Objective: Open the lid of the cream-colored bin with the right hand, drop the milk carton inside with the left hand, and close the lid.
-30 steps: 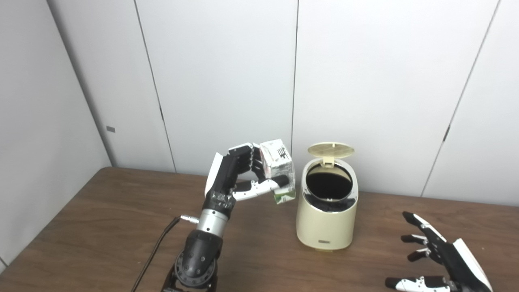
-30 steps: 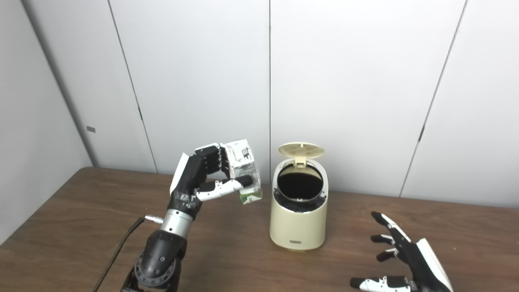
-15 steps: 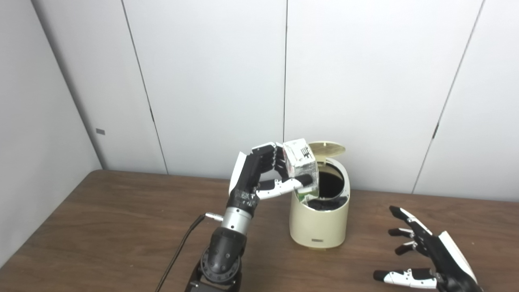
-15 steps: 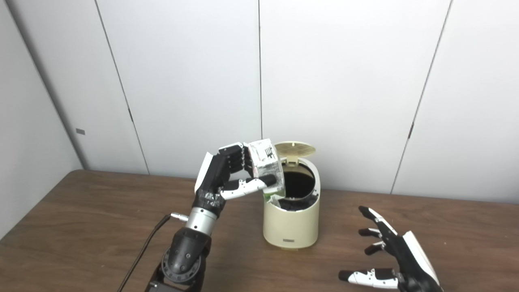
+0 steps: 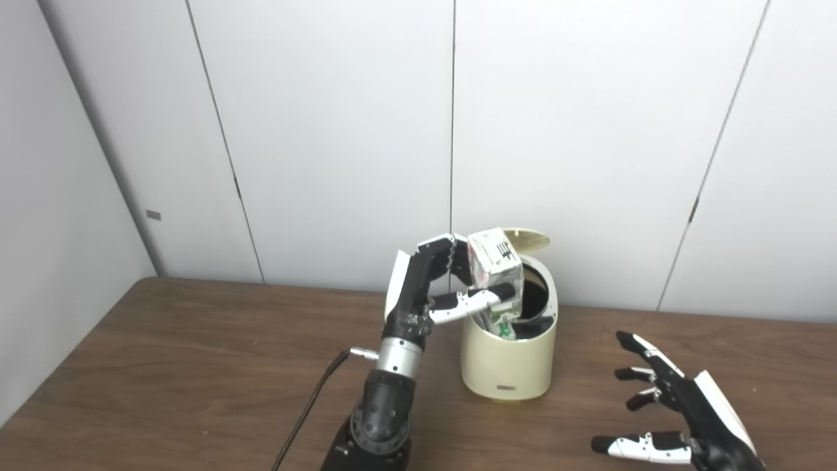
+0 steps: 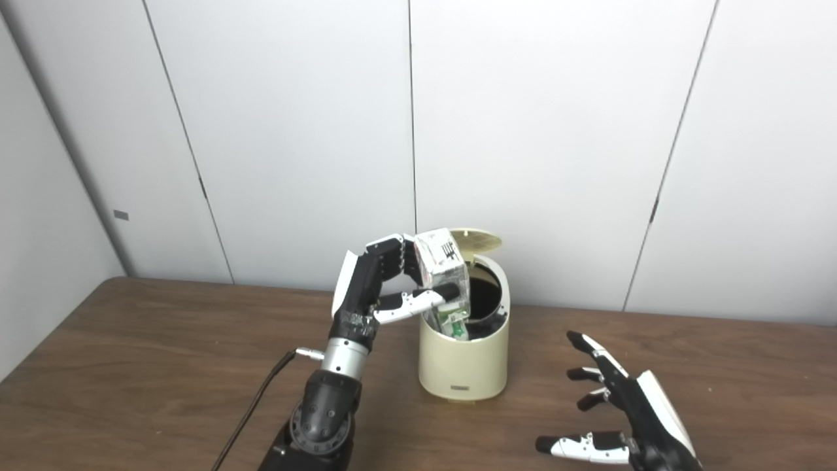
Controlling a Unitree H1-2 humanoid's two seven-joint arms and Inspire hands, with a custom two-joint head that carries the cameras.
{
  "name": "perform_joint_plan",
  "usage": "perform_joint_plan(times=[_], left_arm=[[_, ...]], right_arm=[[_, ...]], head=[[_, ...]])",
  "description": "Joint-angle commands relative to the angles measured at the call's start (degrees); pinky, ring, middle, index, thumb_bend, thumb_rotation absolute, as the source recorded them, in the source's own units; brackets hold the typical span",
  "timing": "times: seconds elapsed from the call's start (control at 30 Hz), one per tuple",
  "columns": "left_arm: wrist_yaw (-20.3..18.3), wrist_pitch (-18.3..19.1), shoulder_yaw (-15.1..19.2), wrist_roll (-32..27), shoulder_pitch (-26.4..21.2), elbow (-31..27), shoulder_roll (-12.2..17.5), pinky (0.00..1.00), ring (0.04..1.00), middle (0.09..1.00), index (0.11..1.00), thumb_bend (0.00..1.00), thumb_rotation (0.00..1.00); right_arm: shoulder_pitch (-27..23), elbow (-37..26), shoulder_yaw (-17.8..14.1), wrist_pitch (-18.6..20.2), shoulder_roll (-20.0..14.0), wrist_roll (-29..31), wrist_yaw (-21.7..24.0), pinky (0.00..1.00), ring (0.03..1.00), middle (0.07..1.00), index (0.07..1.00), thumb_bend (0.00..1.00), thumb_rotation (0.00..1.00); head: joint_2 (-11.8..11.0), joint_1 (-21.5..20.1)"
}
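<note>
The cream-colored bin (image 5: 509, 363) stands on the brown table with its round lid (image 5: 531, 239) tipped up at the back, showing a dark opening. My left hand (image 5: 435, 284) is shut on the white and green milk carton (image 5: 497, 278), which is tilted with its lower end dipping into the bin's opening. The carton (image 6: 444, 281) hides the left part of the rim. My right hand (image 5: 673, 415) hovers open, fingers spread, low over the table to the right of the bin, holding nothing.
A black cable (image 5: 310, 409) runs from my left wrist down toward the table's front edge. White wall panels rise just behind the bin. The table's left edge (image 5: 65, 366) slants off toward the left wall.
The camera has drifted. My left hand has carried the carton to the right, from beside the bin to over it, and lowered its bottom end into the opening. My right hand stays open.
</note>
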Motion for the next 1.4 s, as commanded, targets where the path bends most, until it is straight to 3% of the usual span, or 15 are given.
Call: perform_joint_plan(times=[0.0, 0.2, 0.5, 0.8, 1.0, 1.17, 1.37], left_arm=[[2.8, -4.9, -0.1, 1.6, -4.2, 0.1, -0.6, 0.43, 0.468, 0.480, 0.490, 0.52, 0.00], [9.4, -5.8, -1.7, 3.3, -5.5, 3.8, -0.9, 0.43, 0.463, 0.484, 0.487, 0.52, 0.00], [17.5, -5.8, -6.0, 1.0, -7.1, 8.2, -0.3, 0.46, 0.477, 0.488, 0.484, 0.52, 0.00], [26.0, -5.8, -12.4, -0.2, -8.2, 12.8, 0.8, 0.44, 0.462, 0.482, 0.487, 0.52, 0.00], [33.2, -5.8, -17.0, 0.8, -8.9, 15.9, 1.6, 0.45, 0.449, 0.471, 0.495, 0.52, 0.00], [38.3, -5.8, -21.1, 1.0, -9.7, 19.3, 2.4, 0.45, 0.451, 0.471, 0.498, 0.52, 0.00], [41.5, -5.8, -24.7, 1.0, -10.3, 22.0, 3.2, 0.44, 0.447, 0.473, 0.496, 0.53, 0.00]], right_arm=[[-1.1, -1.8, -0.6, -2.6, -0.8, 0.1, -0.9, 0.54, 0.765, 0.917, 0.902, 0.75, 0.13], [-0.9, -2.8, -0.5, -1.7, -0.3, -0.6, -1.1, 0.54, 0.761, 0.912, 0.900, 0.76, 0.14], [-0.6, -3.3, -1.1, -1.4, -0.3, -0.3, -0.8, 0.54, 0.764, 0.918, 0.896, 0.76, 0.15], [-0.2, -4.5, -1.2, -0.6, -0.9, -0.9, -0.3, 0.60, 0.770, 0.922, 0.899, 0.76, 0.21], [0.1, -4.8, -1.5, -1.1, -1.1, -0.6, -0.3, 0.61, 0.771, 0.919, 0.897, 0.75, 0.20], [0.3, -5.6, -1.9, -0.8, -1.0, 0.3, -0.1, 0.62, 0.780, 0.918, 0.896, 0.74, 0.14], [0.4, -5.7, -2.3, -0.7, -0.9, 1.3, 0.1, 0.63, 0.782, 0.918, 0.898, 0.74, 0.17]], head=[[0.0, -0.2], [0.2, -0.7], [0.5, -1.0], [1.0, -1.6], [1.4, -1.6], [1.7, -1.8], [1.9, -1.8]])
